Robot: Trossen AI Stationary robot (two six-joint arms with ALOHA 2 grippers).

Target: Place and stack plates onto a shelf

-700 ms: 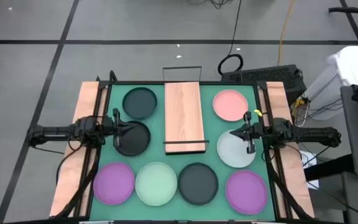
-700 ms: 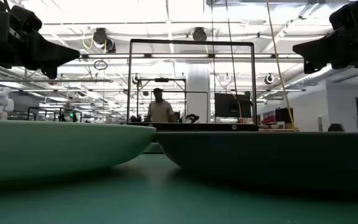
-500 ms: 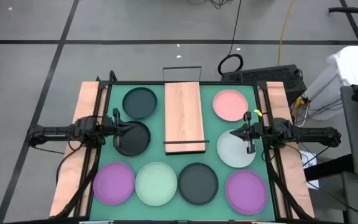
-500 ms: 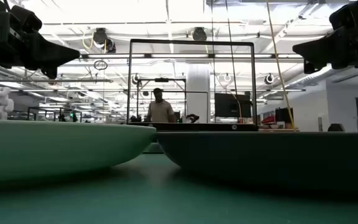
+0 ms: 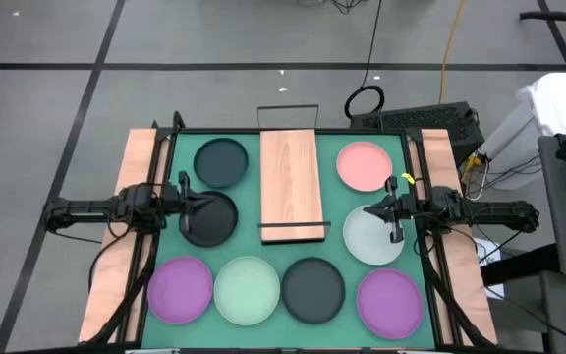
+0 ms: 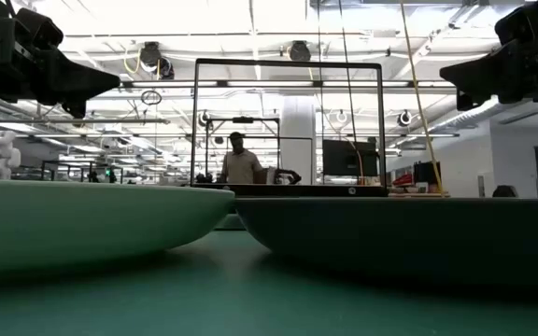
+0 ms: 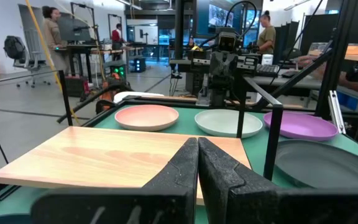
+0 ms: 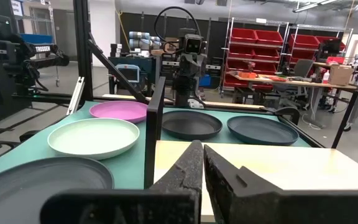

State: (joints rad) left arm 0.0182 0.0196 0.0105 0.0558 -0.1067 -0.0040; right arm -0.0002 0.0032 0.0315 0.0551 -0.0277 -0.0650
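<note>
Both grippers hang with fingers pressed together and hold nothing, the left gripper [image 5: 201, 200] over a grey plate [image 5: 214, 222], the right gripper [image 5: 368, 210] over a whitish plate [image 5: 367, 239], and the bare shelf [image 5: 291, 182] lies between them

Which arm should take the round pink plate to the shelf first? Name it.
Right. The right tool hangs on the same side of the long light wood shelf as the round pink plate. The left tool is across the shelf, over a dark grey plate.
</note>
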